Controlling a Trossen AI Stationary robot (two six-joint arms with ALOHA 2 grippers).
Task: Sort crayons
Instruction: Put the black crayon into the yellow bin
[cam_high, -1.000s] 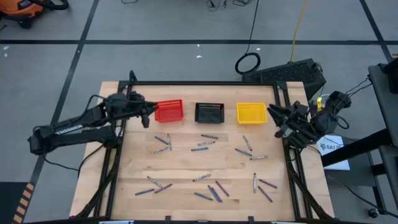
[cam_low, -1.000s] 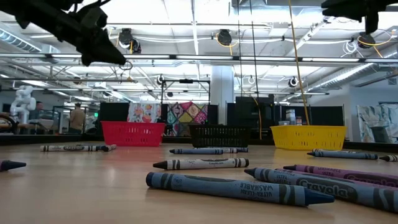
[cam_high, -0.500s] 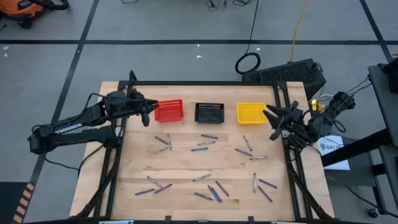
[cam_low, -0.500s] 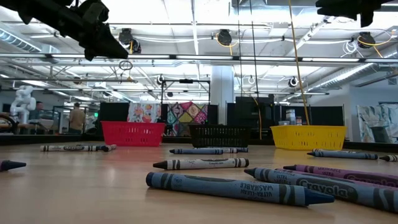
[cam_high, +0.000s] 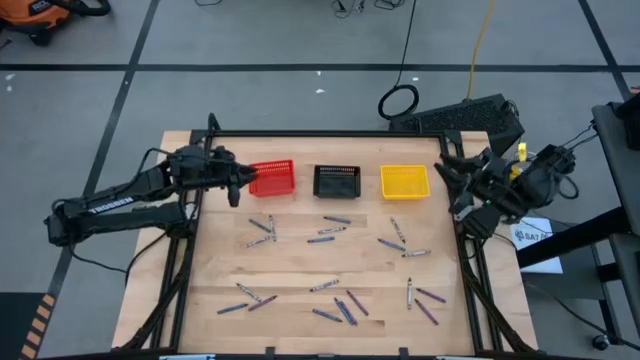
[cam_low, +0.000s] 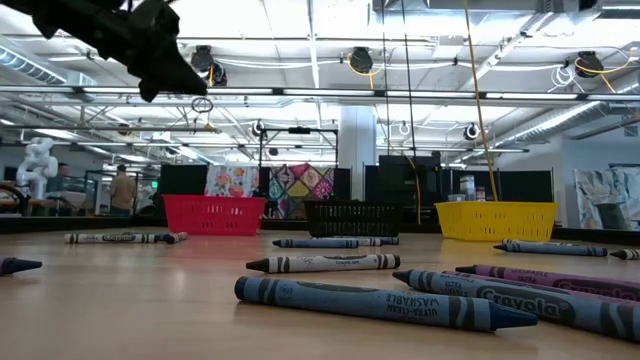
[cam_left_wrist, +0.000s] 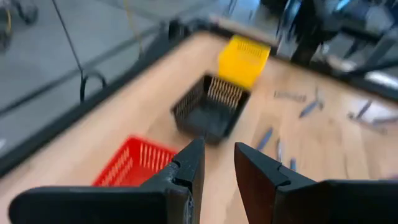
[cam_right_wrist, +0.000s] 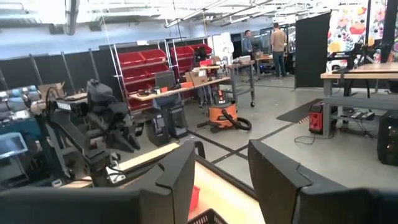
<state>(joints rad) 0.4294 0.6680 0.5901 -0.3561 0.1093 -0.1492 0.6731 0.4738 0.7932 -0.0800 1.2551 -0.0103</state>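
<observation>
Three small mesh baskets, red (cam_high: 272, 178), black (cam_high: 337, 181), yellow (cam_high: 404, 181); about two dozen thin crayons (cam_high: 330, 231) scattered on the wooden counter (cam_high: 300, 265). Left end effector (cam_high: 233, 186) narrowly parted, empty, beside red; right end effector (cam_high: 455, 188) has opened a little more and risen.

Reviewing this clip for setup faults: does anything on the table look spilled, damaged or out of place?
Nothing stands out. The crayons lie scattered loose on the table, as a sorting job expects. The red basket, black basket and yellow basket stand upright in a row.

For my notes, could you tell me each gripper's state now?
Left gripper: open, holding nothing.
Right gripper: open, holding nothing.
</observation>
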